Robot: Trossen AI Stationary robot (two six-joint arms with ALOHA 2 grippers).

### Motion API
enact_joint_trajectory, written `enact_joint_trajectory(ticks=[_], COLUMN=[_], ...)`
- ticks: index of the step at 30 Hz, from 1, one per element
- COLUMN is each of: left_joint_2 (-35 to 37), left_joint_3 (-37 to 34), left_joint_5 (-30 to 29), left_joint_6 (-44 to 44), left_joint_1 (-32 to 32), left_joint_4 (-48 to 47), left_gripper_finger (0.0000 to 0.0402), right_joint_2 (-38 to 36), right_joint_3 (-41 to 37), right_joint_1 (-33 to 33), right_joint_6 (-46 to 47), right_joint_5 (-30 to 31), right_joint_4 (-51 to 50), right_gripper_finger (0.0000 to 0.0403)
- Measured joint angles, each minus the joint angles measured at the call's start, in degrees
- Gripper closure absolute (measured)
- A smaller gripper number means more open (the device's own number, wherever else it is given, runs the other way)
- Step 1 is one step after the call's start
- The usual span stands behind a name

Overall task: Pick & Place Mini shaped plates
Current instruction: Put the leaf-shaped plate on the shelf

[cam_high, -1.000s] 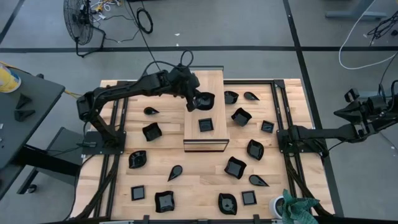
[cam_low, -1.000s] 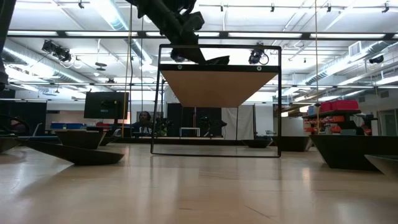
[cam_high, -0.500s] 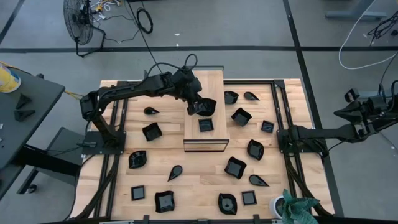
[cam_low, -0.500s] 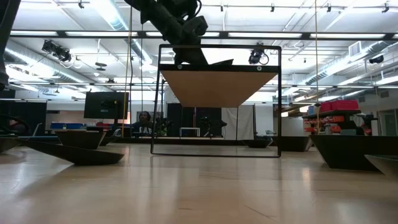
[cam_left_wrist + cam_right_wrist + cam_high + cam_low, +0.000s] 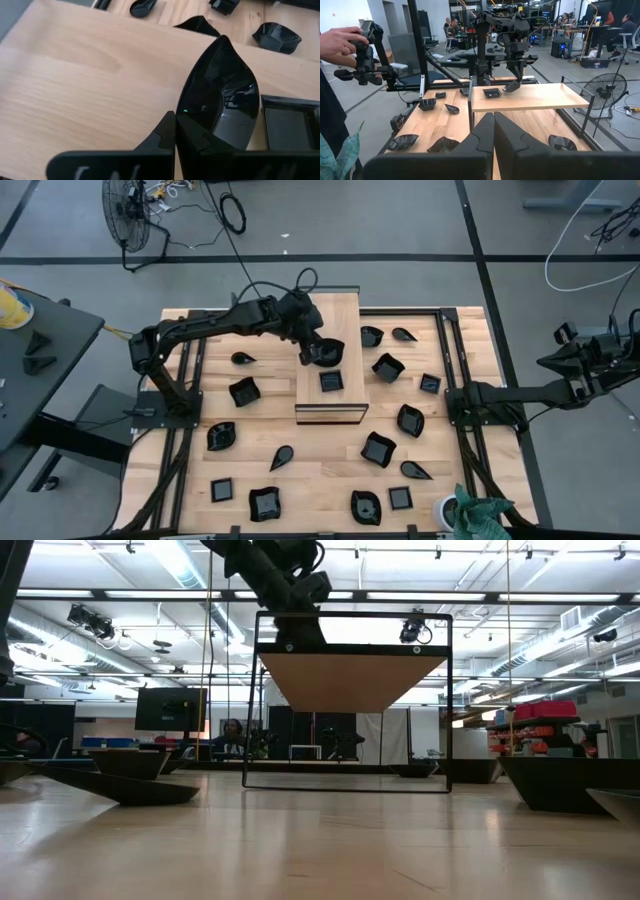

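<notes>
While pinched by its rim, deep bowl (image 5: 328, 351) sits low over the raised wooden board (image 5: 330, 330) at centre frame, just above a small square plate (image 5: 331, 381) already lying on that board. Left gripper (image 5: 308, 354) clamped tight on the deep bowl's edge, reaching in from the upper left. Loads more black mini plates (image 5: 378, 449) scattered around on the table (image 5: 320, 480) across the lower half. Right gripper (image 5: 493, 131) parked way off at the right edge, fingers pressed together, nothing in them.
</notes>
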State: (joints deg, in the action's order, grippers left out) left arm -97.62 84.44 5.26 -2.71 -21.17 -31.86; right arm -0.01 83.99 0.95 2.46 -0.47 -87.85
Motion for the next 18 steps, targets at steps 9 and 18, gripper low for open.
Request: enact_joint_trajectory(ticks=[9, 18], left_joint_2=[0.0, 0.0], left_joint_3=[0.0, 0.0], left_joint_5=[-0.2, -0.29], left_joint_6=[0.55, 0.97], left_joint_1=[-0.02, 0.04], left_joint_4=[0.09, 0.07], left_gripper_finger=[0.0395, 0.0395], right_joint_2=[0.0, 0.0], right_joint_3=[0.0, 0.0], right_joint_1=[0.0, 0.0], right_joint_6=[0.0, 0.0], right_joint_5=[0.0, 0.0], right_joint_4=[0.0, 0.0], right_gripper_finger=[0.0392, 0.0392])
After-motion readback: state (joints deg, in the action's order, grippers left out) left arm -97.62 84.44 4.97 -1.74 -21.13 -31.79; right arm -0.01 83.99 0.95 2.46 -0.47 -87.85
